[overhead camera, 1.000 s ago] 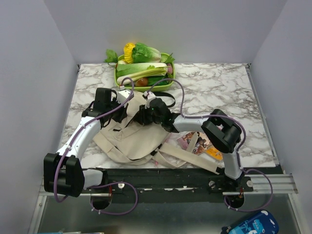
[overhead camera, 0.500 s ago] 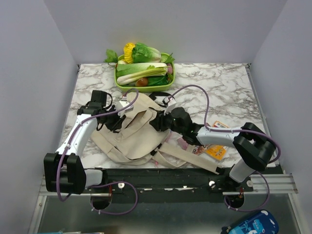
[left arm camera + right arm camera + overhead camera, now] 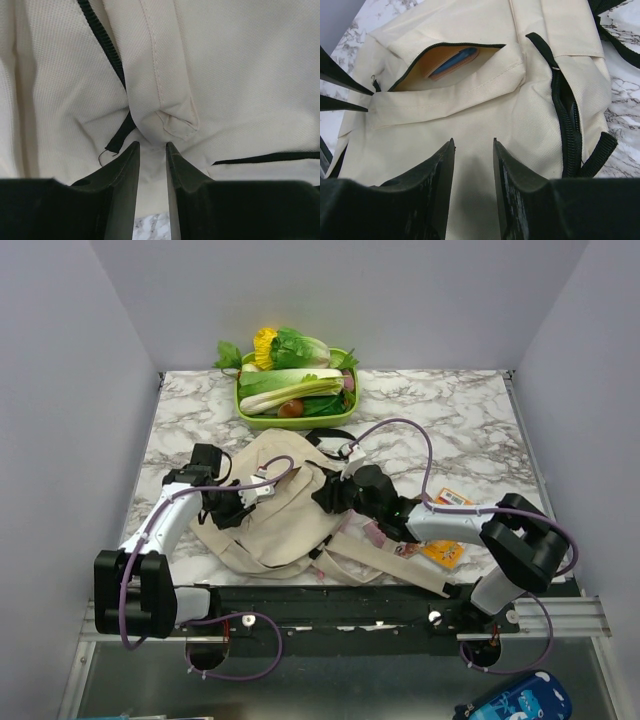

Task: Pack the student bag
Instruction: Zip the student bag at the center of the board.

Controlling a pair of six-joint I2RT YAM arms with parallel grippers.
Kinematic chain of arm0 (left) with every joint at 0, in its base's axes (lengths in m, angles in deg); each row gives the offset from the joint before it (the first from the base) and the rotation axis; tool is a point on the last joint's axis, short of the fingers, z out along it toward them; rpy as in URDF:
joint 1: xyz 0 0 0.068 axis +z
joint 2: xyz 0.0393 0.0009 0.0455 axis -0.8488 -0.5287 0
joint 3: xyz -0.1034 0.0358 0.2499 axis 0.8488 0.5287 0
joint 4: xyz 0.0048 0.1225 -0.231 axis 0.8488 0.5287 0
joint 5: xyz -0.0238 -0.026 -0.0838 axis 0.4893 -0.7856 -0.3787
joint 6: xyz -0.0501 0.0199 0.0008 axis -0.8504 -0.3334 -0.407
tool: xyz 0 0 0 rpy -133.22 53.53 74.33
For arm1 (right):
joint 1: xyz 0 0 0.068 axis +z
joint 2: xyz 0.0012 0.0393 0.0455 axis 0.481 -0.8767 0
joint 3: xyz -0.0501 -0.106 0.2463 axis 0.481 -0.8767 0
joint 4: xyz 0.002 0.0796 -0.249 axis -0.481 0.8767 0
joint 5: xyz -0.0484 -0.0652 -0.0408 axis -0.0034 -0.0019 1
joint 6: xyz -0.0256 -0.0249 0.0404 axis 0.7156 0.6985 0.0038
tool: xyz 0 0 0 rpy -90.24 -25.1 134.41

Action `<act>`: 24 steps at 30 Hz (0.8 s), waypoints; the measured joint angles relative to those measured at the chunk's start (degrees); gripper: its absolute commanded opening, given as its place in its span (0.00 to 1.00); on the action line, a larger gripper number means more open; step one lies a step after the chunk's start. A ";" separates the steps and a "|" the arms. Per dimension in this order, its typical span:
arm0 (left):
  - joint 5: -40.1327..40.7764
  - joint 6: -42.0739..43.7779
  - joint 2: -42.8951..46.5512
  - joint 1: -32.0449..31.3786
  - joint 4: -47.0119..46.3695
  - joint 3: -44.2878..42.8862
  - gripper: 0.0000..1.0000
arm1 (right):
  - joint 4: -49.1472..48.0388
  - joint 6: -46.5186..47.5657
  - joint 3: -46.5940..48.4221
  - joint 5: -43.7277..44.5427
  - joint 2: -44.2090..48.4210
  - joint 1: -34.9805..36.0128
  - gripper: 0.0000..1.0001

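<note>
bag [image 3: 278, 530] flat mid-frame, long axis upper right to lower left, straps [image 3: 392, 566] trailing lower right. left claw [image 3: 152, 146] narrowly parted, empty; right claw [image 3: 473, 142] likewise, below open pocket [image 3: 452, 62].

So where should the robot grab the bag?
Likely the bag by the lip of its open pocket, right gripper coming straight from the near side: the pocket gapes, so that edge stands up as a pinchable fold.

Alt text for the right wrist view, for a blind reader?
A beige student bag fills the view, its front pocket unzipped, a blue flat item inside. The right gripper, jaws apart, faces the fabric below the pocket.
</note>
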 measured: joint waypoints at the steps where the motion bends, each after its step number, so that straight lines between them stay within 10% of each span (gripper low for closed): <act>1: 0.28 0.15 0.00 0.00 -0.66 0.39 0.35 | 0.00 -0.02 -0.04 -0.02 0.17 0.00 0.45; 24: -4.35 11.78 -0.04 2.69 -3.39 0.61 0.48 | 0.02 -0.42 -0.94 0.00 1.42 0.00 0.45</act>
